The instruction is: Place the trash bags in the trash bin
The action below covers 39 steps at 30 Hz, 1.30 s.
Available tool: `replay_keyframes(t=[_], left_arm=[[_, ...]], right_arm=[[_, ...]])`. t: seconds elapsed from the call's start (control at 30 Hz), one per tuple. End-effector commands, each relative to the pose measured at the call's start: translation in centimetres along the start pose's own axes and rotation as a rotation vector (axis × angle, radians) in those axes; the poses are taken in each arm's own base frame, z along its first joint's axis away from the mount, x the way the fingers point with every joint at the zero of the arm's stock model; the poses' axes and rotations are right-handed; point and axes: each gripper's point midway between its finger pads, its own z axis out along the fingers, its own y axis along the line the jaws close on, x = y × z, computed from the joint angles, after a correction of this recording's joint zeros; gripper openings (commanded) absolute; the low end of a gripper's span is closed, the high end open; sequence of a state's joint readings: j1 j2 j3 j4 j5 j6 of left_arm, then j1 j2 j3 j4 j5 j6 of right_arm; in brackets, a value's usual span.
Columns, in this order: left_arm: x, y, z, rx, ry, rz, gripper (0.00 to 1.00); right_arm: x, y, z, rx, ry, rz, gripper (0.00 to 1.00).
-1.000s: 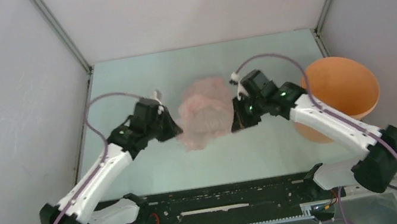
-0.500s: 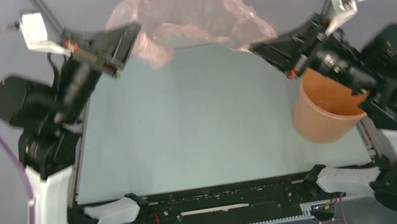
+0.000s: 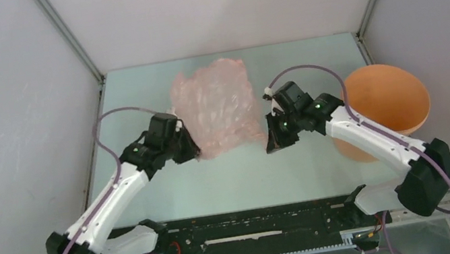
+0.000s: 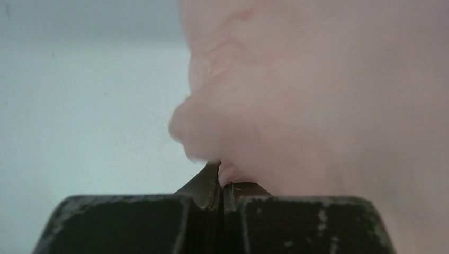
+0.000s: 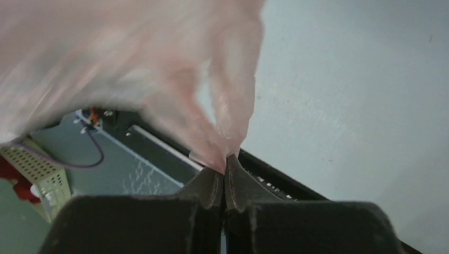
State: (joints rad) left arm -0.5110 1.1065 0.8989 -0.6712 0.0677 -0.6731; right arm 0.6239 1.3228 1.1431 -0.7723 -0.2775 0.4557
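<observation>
The pale-pink translucent trash bag [image 3: 216,106] is spread over the middle of the table, stretched between both grippers. My left gripper [image 3: 193,152] is shut on its near-left edge; in the left wrist view the film [image 4: 317,106] bunches out from the closed jaws [image 4: 221,177]. My right gripper [image 3: 270,141] is shut on its near-right edge; in the right wrist view the film [image 5: 132,63] rises from the pinched jaws [image 5: 226,161]. The orange-tan trash bin [image 3: 388,104] stands at the right edge of the table, to the right of my right arm, with nothing in it.
Grey walls enclose the table on three sides, with metal corner posts [image 3: 68,36] at the back. The black base rail [image 3: 257,221] with wiring runs along the near edge and shows in the right wrist view [image 5: 159,153].
Half a second ago both arms held the bag high and spread wide. They have come back down low over the table, closer together, and the bag now lies flatter and more spread than a second ago.
</observation>
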Motion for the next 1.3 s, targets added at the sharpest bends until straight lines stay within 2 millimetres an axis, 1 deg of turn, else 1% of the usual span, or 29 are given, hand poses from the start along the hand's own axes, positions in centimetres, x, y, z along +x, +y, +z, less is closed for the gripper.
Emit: replay_keyframes(t=[0.0, 0.07, 0.13, 0.23, 0.27, 0.33, 0.37, 0.4, 0.43, 0.47, 0.53, 0.6, 0.63, 0.67, 0.73, 0.77, 0.8, 0.83, 0.87, 0.9, 0.93, 1.0, 1.03, 1.07, 1.1, 1.13, 1.17, 1.23, 1.27], left_arm=[[-9.1, -8.3, -9.6, 0.278, -0.325, 0.047, 0.00], [-13.8, -12.0, -14.7, 0.344, -0.430, 0.088, 0.00], [-17.7, -15.8, -19.8, 0.428, -0.530, 0.128, 0.00], [-22.5, -21.3, -29.9, 0.608, -0.727, 0.188, 0.00], [-23.3, -22.7, -33.6, 0.678, -0.798, 0.210, 0.00], [-23.8, -24.4, -39.3, 0.793, -0.923, 0.252, 0.00], [-23.8, -24.6, -40.9, 0.824, -0.966, 0.265, 0.00], [-23.5, -24.4, -41.7, 0.834, -0.996, 0.273, 0.00], [-23.3, -23.9, -41.2, 0.822, -1.002, 0.276, 0.00], [-22.9, -23.1, -40.4, 0.802, -1.010, 0.272, 0.01], [-22.2, -20.7, -36.0, 0.708, -0.971, 0.228, 0.01], [-20.1, -18.0, -28.3, 0.595, -0.828, 0.210, 0.01], [-18.4, -16.3, -23.9, 0.534, -0.735, 0.215, 0.00], [-16.2, -13.9, -19.0, 0.452, -0.624, 0.192, 0.00], [-10.8, -9.5, -10.6, 0.325, -0.396, 0.165, 0.00], [-8.1, -7.2, -7.5, 0.267, -0.299, 0.136, 0.00], [-5.6, -5.2, -5.2, 0.222, -0.220, 0.097, 0.00], [-3.4, -3.7, -3.6, 0.196, -0.165, 0.071, 0.00], [-1.9, -2.7, -2.7, 0.188, -0.137, 0.049, 0.00], [-0.9, -2.2, -2.3, 0.192, -0.131, 0.025, 0.00], [-0.9, -2.2, -2.4, 0.207, -0.149, 0.008, 0.00], [-2.7, -3.5, -4.1, 0.248, -0.223, 0.009, 0.00], [-4.3, -4.5, -5.4, 0.267, -0.267, 0.026, 0.00], [-6.4, -5.9, -6.9, 0.285, -0.317, 0.061, 0.00], [-9.6, -8.1, -9.7, 0.321, -0.396, 0.093, 0.00], [-11.8, -9.6, -11.2, 0.332, -0.438, 0.117, 0.00], [-14.4, -11.2, -13.0, 0.346, -0.476, 0.134, 0.00], [-19.3, -14.9, -16.6, 0.410, -0.546, 0.169, 0.00], [-21.6, -16.9, -19.0, 0.450, -0.589, 0.184, 0.00]], right_arm=[[-5.1, 5.9, -9.5, -0.182, -0.276, -0.047, 0.00], [-8.7, 7.6, -13.2, -0.218, -0.384, -0.054, 0.00], [-12.3, 10.3, -17.8, -0.258, -0.497, -0.096, 0.00], [-16.2, 15.1, -25.9, -0.352, -0.678, -0.186, 0.00], [-16.7, 16.9, -29.4, -0.405, -0.755, -0.229, 0.00], [-16.7, 19.4, -35.1, -0.486, -0.904, -0.305, 0.00], [-16.4, 20.1, -37.3, -0.510, -0.972, -0.332, 0.00], [-15.9, 20.3, -38.9, -0.530, -1.030, -0.347, 0.00], [-15.9, 19.6, -37.4, -0.521, -1.023, -0.330, 0.00], [-15.1, 19.4, -38.9, -0.541, -1.083, -0.336, 0.00], [-14.1, 16.6, -34.5, -0.492, -1.040, -0.277, 0.00], [-13.0, 13.4, -27.8, -0.416, -0.918, -0.221, 0.00], [-12.0, 11.4, -23.5, -0.364, -0.817, -0.183, 0.00], [-10.8, 9.4, -19.6, -0.316, -0.713, -0.139, 0.00], [-7.2, 5.2, -11.8, -0.214, -0.480, -0.025, 0.00], [-5.1, 3.7, -8.9, -0.182, -0.370, 0.027, 0.00], [-3.0, 2.7, -6.4, -0.174, -0.266, 0.063, 0.00], [-1.3, 1.9, -4.7, -0.164, -0.190, 0.087, 0.00], [0.2, 1.3, -3.5, -0.149, -0.135, 0.103, 0.00], [1.1, 1.0, -2.9, -0.136, -0.103, 0.111, 0.00], [1.2, 1.2, -3.0, -0.138, -0.104, 0.099, 0.00], [-0.4, 2.1, -4.7, -0.157, -0.174, 0.067, 0.00], [-2.1, 2.9, -6.3, -0.171, -0.235, 0.046, 0.00], [-4.0, 3.9, -7.9, -0.188, -0.300, 0.025, 0.00], [-6.3, 4.7, -9.7, -0.204, -0.367, 0.005, 0.00], [-8.6, 5.7, -11.1, -0.217, -0.416, -0.013, 0.00], [-11.4, 7.4, -13.5, -0.246, -0.485, -0.042, 0.00], [-15.4, 9.9, -16.7, -0.280, -0.552, -0.082, 0.00], [-17.1, 11.3, -18.2, -0.298, -0.575, -0.103, 0.00]])
